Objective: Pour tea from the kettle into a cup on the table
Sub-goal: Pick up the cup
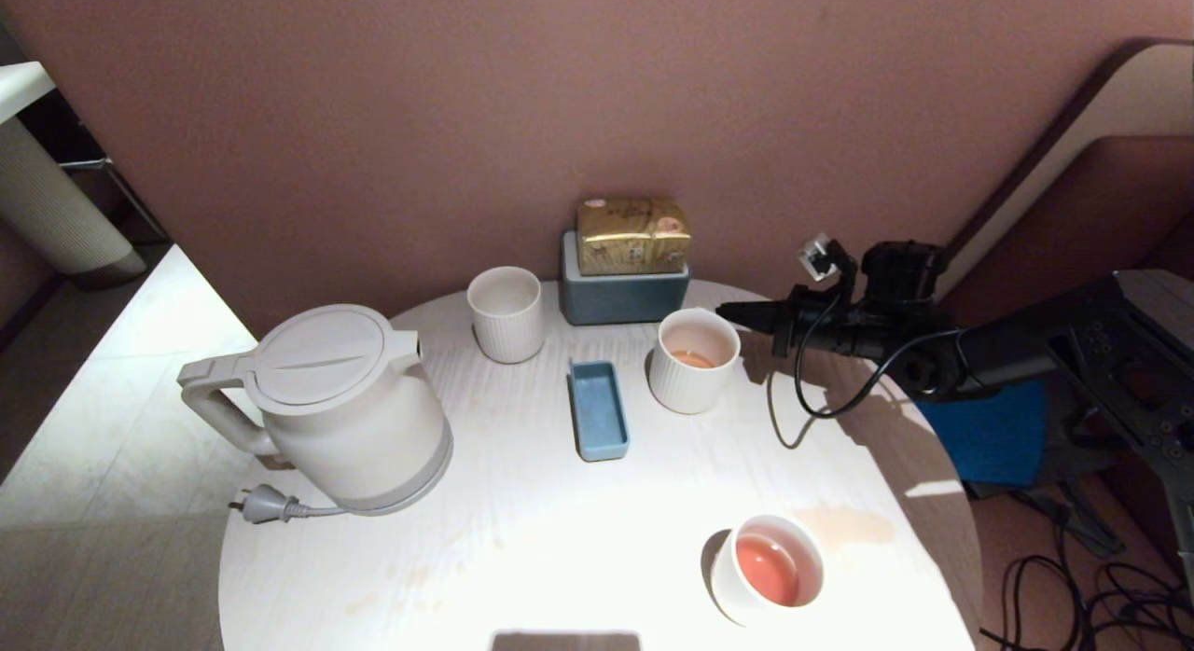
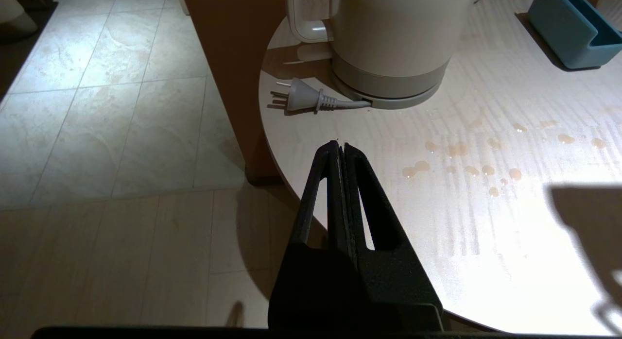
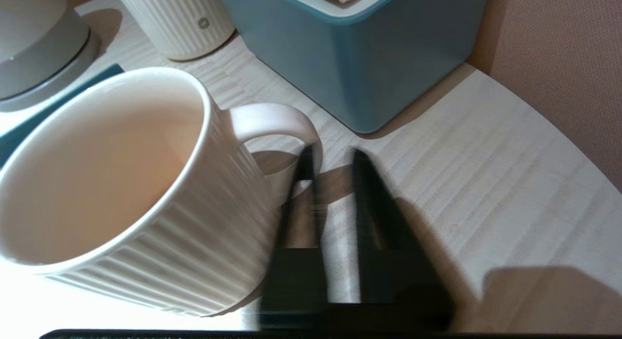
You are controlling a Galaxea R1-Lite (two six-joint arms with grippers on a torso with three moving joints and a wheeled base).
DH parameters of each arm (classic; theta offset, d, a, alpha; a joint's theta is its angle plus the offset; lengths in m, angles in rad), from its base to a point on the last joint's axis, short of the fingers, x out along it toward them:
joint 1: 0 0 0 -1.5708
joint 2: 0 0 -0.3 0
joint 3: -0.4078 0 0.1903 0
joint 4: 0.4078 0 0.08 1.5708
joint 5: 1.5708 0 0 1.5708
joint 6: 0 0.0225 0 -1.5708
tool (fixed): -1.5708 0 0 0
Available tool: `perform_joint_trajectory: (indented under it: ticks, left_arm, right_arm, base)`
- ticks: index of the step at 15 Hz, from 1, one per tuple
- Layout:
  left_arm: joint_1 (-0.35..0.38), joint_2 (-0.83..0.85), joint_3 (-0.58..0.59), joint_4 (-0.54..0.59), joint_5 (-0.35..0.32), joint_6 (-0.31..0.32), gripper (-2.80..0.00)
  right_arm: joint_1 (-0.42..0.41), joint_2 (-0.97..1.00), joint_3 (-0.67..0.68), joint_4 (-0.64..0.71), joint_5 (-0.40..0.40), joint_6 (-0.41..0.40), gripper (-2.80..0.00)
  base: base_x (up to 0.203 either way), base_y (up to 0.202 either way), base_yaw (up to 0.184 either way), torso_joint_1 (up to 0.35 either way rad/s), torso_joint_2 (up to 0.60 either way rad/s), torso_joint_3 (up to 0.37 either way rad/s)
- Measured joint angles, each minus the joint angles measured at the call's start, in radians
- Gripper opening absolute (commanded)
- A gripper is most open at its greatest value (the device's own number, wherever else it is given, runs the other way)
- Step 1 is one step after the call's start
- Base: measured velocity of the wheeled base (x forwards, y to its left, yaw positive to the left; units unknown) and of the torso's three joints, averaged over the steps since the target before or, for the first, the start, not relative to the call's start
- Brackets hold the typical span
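The cream-white kettle stands at the left of the round white table, lid shut and handle pointing left. The ribbed cup sits at the back right with a little pale orange tea in its bottom. My right gripper reaches in level from the right, beside the cup's rim. In the right wrist view this gripper is open by a narrow gap. One fingertip lies against the cup's loop handle. My left gripper is shut and empty over the table's edge near the kettle.
A ribbed tumbler, a blue box topped by a gold packet and a small blue tray stand mid-table. A smooth cup of pink tea sits front right. The kettle's plug lies loose; spilt drops dot the tabletop.
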Motion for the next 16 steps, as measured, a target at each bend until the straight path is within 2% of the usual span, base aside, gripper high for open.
perform_joint_trajectory:
  ticks: [16]
  left_arm:
    - [0.000, 0.000, 0.000, 0.000, 0.000, 0.000, -2.80]
  right_arm:
    - [-0.020, -0.035, 0.069, -0.005, -0.003, 0.000, 0.00]
  base:
    - [0.000, 0.000, 0.000, 0.000, 0.00, 0.000]
